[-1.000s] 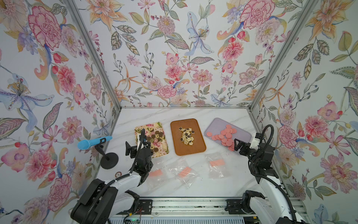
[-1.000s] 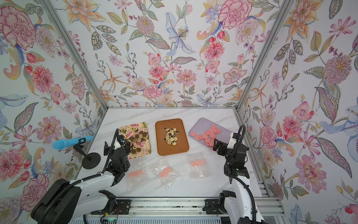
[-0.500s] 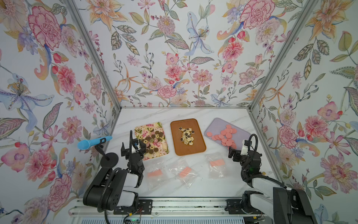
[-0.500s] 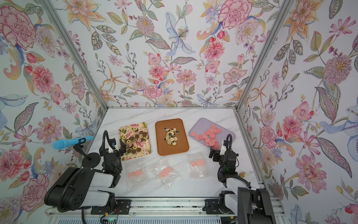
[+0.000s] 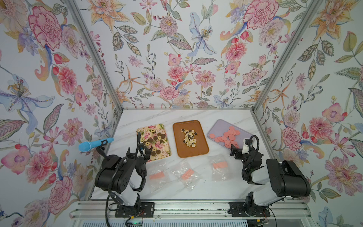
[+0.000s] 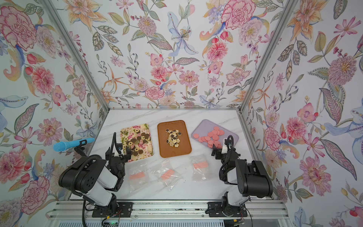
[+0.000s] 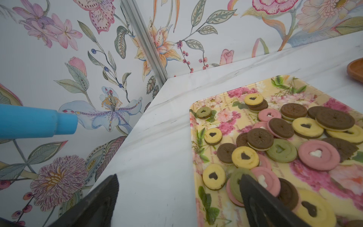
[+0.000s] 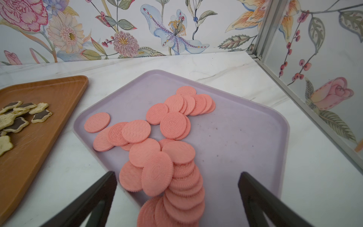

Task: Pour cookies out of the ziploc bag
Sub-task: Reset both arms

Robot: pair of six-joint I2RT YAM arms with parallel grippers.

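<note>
Three clear ziploc bags (image 5: 157, 175) (image 5: 187, 175) (image 5: 219, 167) lie flat on the marble table, each showing a pink strip and no cookies that I can make out. The cookies lie on trays behind them: brown, yellow, pink and green rounds (image 5: 153, 140) (image 7: 318, 155) on a floral tray (image 5: 163, 153), small stars (image 5: 189, 137) on a brown tray (image 5: 192, 152), and pink discs (image 5: 227, 136) (image 8: 172, 123) on a lavender tray (image 5: 220, 125). My left gripper (image 5: 137, 153) (image 7: 179, 176) hangs open over the floral tray's near left edge. My right gripper (image 5: 240, 149) (image 8: 177, 174) hangs open over the lavender tray's near corner. Neither holds anything.
A blue microphone (image 5: 96, 144) (image 7: 35, 121) on a black stand sits at the left wall. Flowered walls close in the table on three sides. An aluminium rail (image 5: 186, 208) with both arm bases runs along the front.
Both arms have folded back toward the front rail, bringing the grippers lower with little shift sideways. The jaws have stayed open and the bags have not moved.
</note>
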